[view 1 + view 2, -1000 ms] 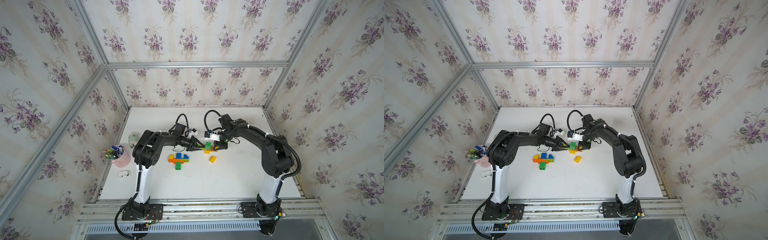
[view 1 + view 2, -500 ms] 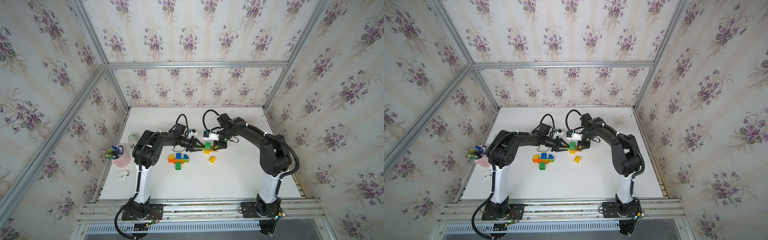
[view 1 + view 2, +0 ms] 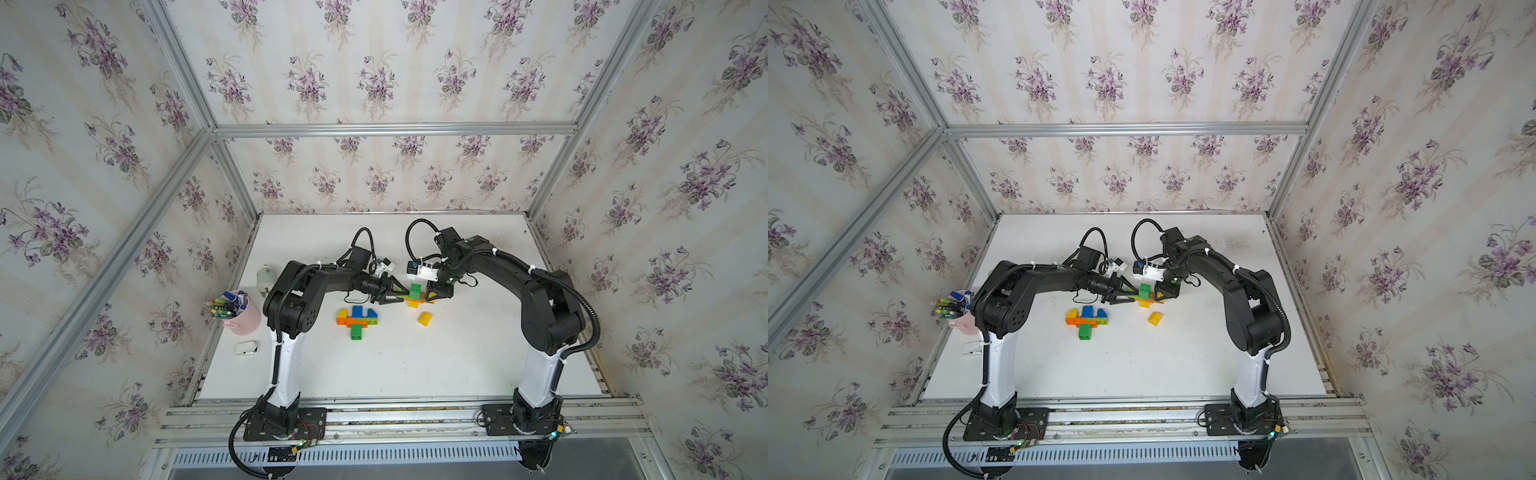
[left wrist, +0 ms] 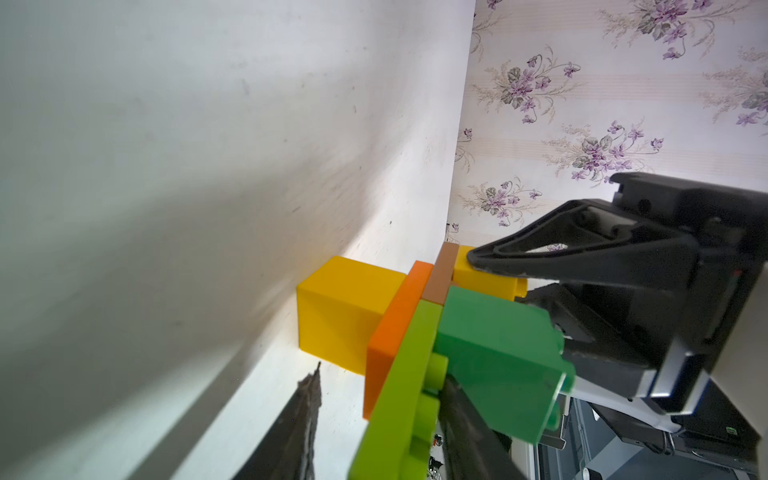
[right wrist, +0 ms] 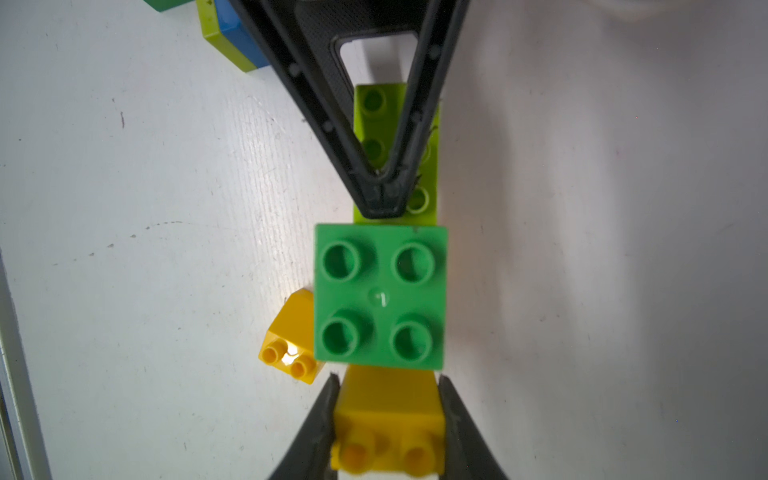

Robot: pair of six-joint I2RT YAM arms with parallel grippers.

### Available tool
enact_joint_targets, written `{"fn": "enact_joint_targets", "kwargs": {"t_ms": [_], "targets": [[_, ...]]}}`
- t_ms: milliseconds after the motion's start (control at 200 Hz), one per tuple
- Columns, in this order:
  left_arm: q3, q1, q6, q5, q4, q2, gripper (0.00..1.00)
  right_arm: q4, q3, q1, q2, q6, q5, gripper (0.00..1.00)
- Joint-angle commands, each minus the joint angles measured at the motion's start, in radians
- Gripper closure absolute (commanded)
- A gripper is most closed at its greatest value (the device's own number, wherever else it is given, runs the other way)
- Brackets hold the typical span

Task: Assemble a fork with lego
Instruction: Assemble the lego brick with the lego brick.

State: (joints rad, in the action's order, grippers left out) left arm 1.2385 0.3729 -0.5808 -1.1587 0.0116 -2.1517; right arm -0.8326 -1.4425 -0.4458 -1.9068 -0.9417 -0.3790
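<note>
A small lego stack sits mid-table in both top views: a dark green brick (image 3: 414, 290) (image 3: 1145, 289) on lime, orange and brown plates with yellow bricks. In the left wrist view my left gripper (image 4: 382, 374) is open around the lime plate (image 4: 401, 399). One finger (image 4: 297, 428) stands clear of the plates and the other lies against the studs. My right gripper (image 5: 386, 378) is shut on a yellow brick (image 5: 388, 409) at the stack's other end, beside the green brick (image 5: 380, 297). Another yellow brick (image 4: 340, 311) touches the table.
A flat lego piece (image 3: 356, 319) of yellow, blue, orange, lime and green bricks lies in front of the left gripper. A loose yellow brick (image 3: 424, 318) lies near it. A pink cup of markers (image 3: 240, 318) and a white object (image 3: 247, 348) sit by the left edge.
My left gripper's jaws have parted from their shut hold on the lime plate. The right gripper keeps its hold on the yellow brick. The stack has barely moved.
</note>
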Motion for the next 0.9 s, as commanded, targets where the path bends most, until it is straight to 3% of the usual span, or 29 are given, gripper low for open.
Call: {"fn": "enact_joint_targets", "kwargs": {"t_ms": [0,330,355,365,370,390,729,894], "targets": [[-0.002,0.003,0.017,0.065,0.058,0.001,0.53,0.026,0.011,-0.001,0.003,0.021,0.037,0.64],[-0.007,0.008,0.023,0.068,0.056,0.020,0.52,0.048,0.017,-0.002,0.024,0.034,0.049,0.49],[-0.005,0.008,0.022,0.068,0.059,0.020,0.52,0.047,0.018,-0.003,0.025,0.035,0.048,0.40],[-0.005,0.008,0.024,0.069,0.059,0.021,0.52,0.048,0.018,-0.004,0.027,0.036,0.048,0.14],[-0.005,0.008,0.023,0.069,0.058,0.022,0.52,0.049,0.018,-0.003,0.027,0.035,0.048,0.07],[-0.005,0.008,0.021,0.069,0.059,0.023,0.52,0.052,0.019,-0.003,0.030,0.036,0.049,0.01],[0.014,0.006,0.047,0.115,0.122,0.051,0.45,0.074,0.053,-0.002,0.083,0.038,0.031,0.00],[0.016,0.006,0.069,0.164,0.164,0.087,0.29,0.126,0.077,0.008,0.138,0.070,0.013,0.00]]}}
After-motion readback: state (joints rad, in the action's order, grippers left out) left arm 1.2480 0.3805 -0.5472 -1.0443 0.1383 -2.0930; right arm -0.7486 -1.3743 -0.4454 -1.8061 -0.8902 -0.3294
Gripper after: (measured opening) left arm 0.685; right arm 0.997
